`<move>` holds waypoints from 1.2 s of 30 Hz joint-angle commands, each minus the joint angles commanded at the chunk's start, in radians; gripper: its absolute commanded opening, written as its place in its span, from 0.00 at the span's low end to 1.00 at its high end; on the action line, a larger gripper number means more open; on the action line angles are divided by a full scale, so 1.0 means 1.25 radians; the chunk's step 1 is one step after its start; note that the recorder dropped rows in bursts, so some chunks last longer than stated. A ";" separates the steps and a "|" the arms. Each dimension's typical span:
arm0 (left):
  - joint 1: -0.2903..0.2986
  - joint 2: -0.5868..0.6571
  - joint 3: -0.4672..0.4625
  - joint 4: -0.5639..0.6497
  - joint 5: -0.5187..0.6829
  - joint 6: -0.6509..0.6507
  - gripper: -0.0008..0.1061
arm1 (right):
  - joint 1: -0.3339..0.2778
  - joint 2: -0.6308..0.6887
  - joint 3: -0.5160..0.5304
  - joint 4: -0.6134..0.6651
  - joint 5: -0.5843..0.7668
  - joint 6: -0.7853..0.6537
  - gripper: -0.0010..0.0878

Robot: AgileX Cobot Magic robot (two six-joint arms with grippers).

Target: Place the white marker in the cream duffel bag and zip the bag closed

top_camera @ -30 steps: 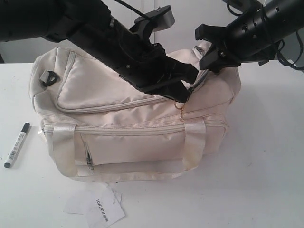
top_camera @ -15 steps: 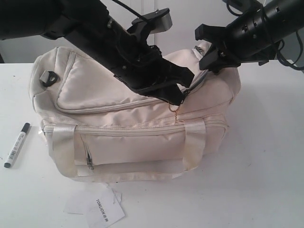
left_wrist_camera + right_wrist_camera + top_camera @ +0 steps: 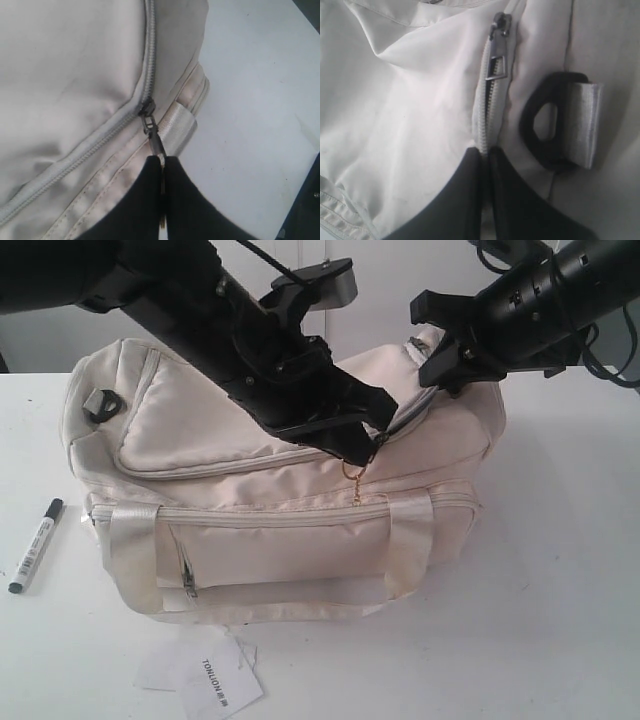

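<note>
The left gripper [image 3: 162,161] is pinched tight on the zipper pull [image 3: 151,131] of the cream duffel bag [image 3: 280,540]. The right gripper [image 3: 485,152], fingers pressed together, nips the bag's zip seam beside a black strap ring [image 3: 540,125]. The white marker [image 3: 35,545] lies on the table [image 3: 560,570], apart from the bag, on the left arm's side.

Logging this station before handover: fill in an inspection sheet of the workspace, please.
Surface: white table, no spills seen.
Job's things: white marker lies on the table left of the cream duffel bag, not inside it.
Clutter: paper tag on the table in front of the bag.
Claws: left claw shut on the zipper pull; right claw shut, pinching the bag's zip seam beside a black strap ring.
Cables: black cable above the left arm.
Surroundings: pale wall behind; nothing else seen.
</note>
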 joint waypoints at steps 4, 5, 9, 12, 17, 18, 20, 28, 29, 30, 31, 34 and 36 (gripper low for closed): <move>0.000 -0.007 0.000 0.026 0.019 0.000 0.01 | 0.000 0.000 0.000 -0.002 0.000 0.000 0.01; 0.000 -0.007 0.000 0.030 0.024 0.000 0.01 | 0.000 0.000 0.000 -0.004 0.000 0.000 0.01; 0.000 -0.010 0.000 0.037 0.035 0.000 0.01 | 0.000 0.000 0.000 -0.004 0.000 0.000 0.01; 0.000 -0.017 0.000 0.049 0.041 0.000 0.01 | 0.000 0.000 0.000 -0.004 0.000 0.000 0.01; 0.000 -0.024 0.000 0.099 0.047 -0.034 0.01 | 0.000 0.000 0.000 -0.004 0.000 0.000 0.01; 0.000 -0.024 0.000 0.101 0.047 -0.035 0.01 | 0.000 0.000 0.000 -0.004 0.000 0.000 0.01; 0.000 -0.024 0.000 0.106 0.051 -0.035 0.01 | 0.000 0.000 0.000 -0.007 0.000 0.000 0.01; 0.000 -0.024 0.000 0.118 0.061 -0.036 0.01 | 0.000 0.000 0.000 -0.034 0.000 0.000 0.01; 0.000 -0.024 0.000 0.118 0.061 -0.036 0.01 | 0.000 0.000 0.000 -0.034 0.000 0.000 0.01; 0.000 -0.024 0.000 0.118 0.061 -0.036 0.01 | 0.000 0.000 0.000 -0.034 0.000 0.000 0.01; 0.000 -0.024 0.000 0.118 0.062 -0.036 0.01 | 0.000 0.000 0.000 -0.034 0.000 0.000 0.01; 0.000 -0.024 0.000 0.129 0.068 -0.036 0.01 | 0.000 0.000 0.000 -0.035 0.000 0.000 0.01; 0.000 -0.024 0.000 0.136 0.072 -0.037 0.01 | 0.000 0.000 0.000 -0.037 0.000 0.000 0.01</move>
